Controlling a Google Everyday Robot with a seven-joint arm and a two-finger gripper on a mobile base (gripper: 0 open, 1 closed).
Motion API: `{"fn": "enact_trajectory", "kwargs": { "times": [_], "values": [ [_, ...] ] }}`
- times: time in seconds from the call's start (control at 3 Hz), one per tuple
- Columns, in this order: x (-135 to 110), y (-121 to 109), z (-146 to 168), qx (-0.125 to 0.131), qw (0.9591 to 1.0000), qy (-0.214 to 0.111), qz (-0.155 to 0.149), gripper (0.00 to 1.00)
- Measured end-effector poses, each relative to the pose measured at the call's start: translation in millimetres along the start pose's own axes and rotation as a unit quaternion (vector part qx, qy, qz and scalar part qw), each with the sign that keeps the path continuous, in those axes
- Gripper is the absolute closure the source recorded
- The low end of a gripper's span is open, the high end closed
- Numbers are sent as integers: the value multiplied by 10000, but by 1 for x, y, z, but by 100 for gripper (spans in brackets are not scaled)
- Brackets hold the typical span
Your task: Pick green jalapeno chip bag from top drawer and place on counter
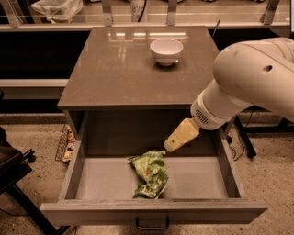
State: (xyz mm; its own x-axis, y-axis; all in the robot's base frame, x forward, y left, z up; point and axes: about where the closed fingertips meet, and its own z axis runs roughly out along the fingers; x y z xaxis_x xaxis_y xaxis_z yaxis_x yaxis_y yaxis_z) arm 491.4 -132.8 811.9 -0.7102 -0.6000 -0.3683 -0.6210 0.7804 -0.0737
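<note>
The green jalapeno chip bag [149, 173] lies crumpled on the floor of the open top drawer [101, 176], near its front middle. The drawer's front panel carries a dark loop handle [152, 225]. My gripper [171, 146] hangs on the white arm that comes in from the right. It sits inside the drawer opening, just above and to the right of the bag's top end, not touching it. The counter [115, 69] is the glossy grey-brown top above the drawer.
A white bowl [166, 50] stands on the counter at the back right. A wire basket [65, 144] sits on the floor left of the drawer. A dark chair [14, 174] is at the far left. A clear plastic bag [57, 9] lies on the shelf behind.
</note>
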Motion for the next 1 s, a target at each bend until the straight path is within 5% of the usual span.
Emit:
{"fn": "enact_trajectory", "kwargs": {
  "times": [0.33, 1.0],
  "values": [
    [0, 12, 9, -30, 10000, 42, 8, 0],
    [13, 81, 74, -432, 9987, 31, 255, 0]
  ]
}}
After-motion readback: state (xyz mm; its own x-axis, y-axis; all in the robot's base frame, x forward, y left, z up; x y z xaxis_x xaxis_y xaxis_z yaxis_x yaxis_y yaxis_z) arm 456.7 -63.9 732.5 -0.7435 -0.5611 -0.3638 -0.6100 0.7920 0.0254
